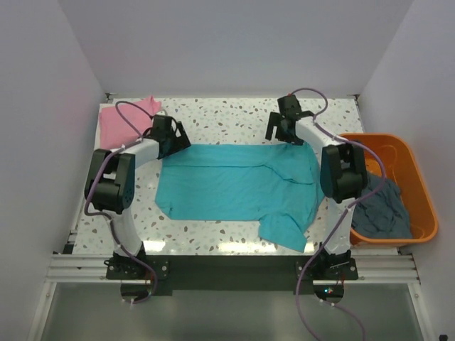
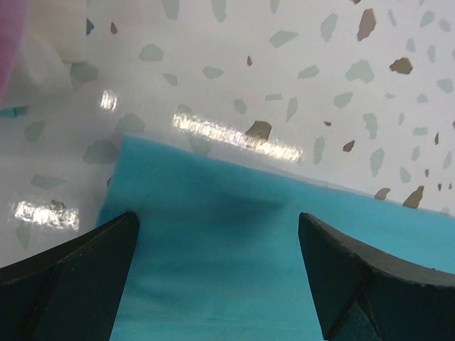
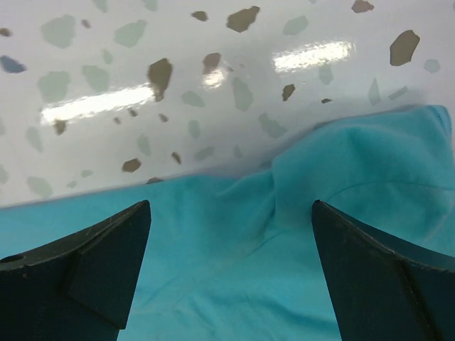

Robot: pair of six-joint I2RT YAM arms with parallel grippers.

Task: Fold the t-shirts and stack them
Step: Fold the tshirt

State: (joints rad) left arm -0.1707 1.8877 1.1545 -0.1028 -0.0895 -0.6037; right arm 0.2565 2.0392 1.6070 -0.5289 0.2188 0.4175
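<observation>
My left fingers (image 2: 67, 280) and right fingers (image 3: 89, 277) hang spread over the teal t-shirt (image 1: 234, 181), at its far edge; next I should pinch it and fold nearward.

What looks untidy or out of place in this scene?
The teal shirt lies mostly flat, but its near right side sticks out crookedly, and its far right edge is wrinkled. The dark shirt lies crumpled in the orange tub. Nothing looks damaged.

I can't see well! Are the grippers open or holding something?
Left gripper: open, over the teal shirt.
Right gripper: open, over the teal shirt too.
</observation>
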